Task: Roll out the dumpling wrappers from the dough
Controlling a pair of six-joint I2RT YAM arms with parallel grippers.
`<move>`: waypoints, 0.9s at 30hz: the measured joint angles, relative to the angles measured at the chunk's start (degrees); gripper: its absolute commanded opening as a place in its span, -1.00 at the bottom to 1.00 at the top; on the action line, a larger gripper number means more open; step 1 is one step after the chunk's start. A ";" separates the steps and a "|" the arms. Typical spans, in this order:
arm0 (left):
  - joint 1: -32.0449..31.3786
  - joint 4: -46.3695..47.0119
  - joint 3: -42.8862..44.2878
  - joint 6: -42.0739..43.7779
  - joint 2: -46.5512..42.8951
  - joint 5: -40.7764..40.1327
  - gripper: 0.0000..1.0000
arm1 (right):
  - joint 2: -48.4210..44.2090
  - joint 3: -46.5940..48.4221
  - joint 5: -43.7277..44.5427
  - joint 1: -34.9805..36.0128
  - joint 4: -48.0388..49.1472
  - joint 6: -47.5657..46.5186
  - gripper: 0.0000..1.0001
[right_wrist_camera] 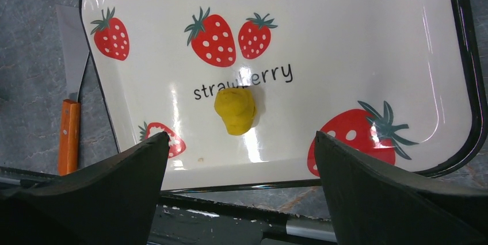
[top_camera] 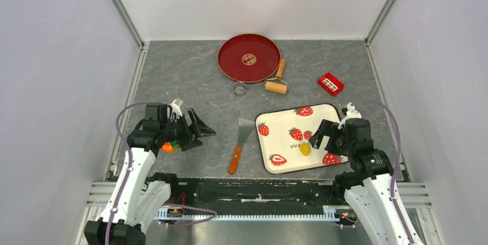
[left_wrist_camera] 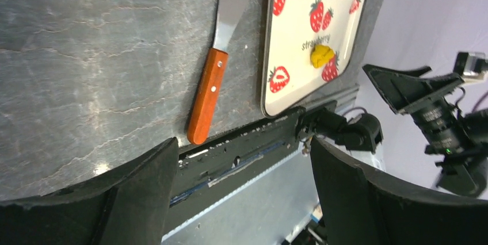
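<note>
A lump of yellow dough [top_camera: 304, 149] [right_wrist_camera: 235, 110] [left_wrist_camera: 321, 55] lies on the strawberry-print tray [top_camera: 288, 119] [right_wrist_camera: 345, 55] [left_wrist_camera: 299, 20], near its front edge. My right gripper [top_camera: 320, 141] [right_wrist_camera: 241, 136] hovers open just to the right of the dough, nothing between its fingers. Far to the left, beyond the spatula, my left gripper [top_camera: 204, 136] [left_wrist_camera: 243, 141] is open and empty above the table's near edge. The wooden rolling pin [top_camera: 277, 83] rests beside the red plate [top_camera: 230, 67]. The dumpling wrappers are out of view; only a small tan round mark shows at the plate's centre.
A spatula [top_camera: 234, 159] [left_wrist_camera: 208, 92] [right_wrist_camera: 69, 136] with an orange handle lies left of the tray. A small metal ring cutter [top_camera: 240, 88] stands in front of the plate. A red box [top_camera: 330, 83] sits at the back right. White walls enclose the table.
</note>
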 measured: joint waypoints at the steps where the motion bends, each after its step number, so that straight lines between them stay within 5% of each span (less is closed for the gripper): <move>1: -0.04 0.02 0.11 0.46 0.79 0.98 0.77 | -0.13 -0.22 0.02 0.00 0.02 -0.13 0.96; 6: -2.69 0.46 1.22 1.86 6.19 4.79 0.77 | -1.55 -4.61 -0.68 0.00 0.50 -0.50 0.96; 12: -15.50 3.91 1.36 0.02 9.97 2.69 0.66 | -1.92 -8.70 -1.97 0.00 1.01 -0.48 0.96; 27: -46.10 1.33 13.97 -2.71 37.48 -30.42 0.44 | -2.10 -10.69 -3.43 0.00 3.50 -0.46 0.96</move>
